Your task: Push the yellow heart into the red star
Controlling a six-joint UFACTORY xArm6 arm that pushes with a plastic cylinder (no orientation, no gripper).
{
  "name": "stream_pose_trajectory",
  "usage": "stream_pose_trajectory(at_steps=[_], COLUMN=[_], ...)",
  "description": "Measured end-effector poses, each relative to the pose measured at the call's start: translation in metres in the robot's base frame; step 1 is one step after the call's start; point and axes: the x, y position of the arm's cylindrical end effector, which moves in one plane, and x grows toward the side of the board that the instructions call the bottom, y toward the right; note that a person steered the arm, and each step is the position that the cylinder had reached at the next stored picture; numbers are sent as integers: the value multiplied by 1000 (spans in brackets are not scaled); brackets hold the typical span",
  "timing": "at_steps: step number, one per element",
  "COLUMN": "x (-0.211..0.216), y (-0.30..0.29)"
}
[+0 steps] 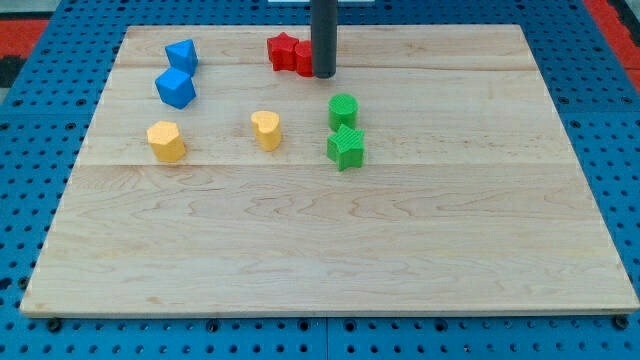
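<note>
The yellow heart (266, 129) sits on the wooden board left of centre, in the upper half. The red star (283, 50) lies near the view's top, above and slightly right of the heart. A second red block (304, 58) touches the star's right side and is partly hidden by the rod. My tip (324, 75) rests at the right edge of that red block, above and to the right of the yellow heart, well apart from it.
A yellow block (166, 140) lies left of the heart. Two blue blocks (182, 54) (175, 88) sit at the upper left. A green cylinder (343, 110) and a green star (346, 147) stand right of the heart. The board's top edge (420, 27) is close behind the red blocks.
</note>
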Motion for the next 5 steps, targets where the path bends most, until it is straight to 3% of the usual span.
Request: stream_pose_trajectory(at_steps=[1,2,3,5], x=[11,45,47,156], y=[1,-30,-84,-124])
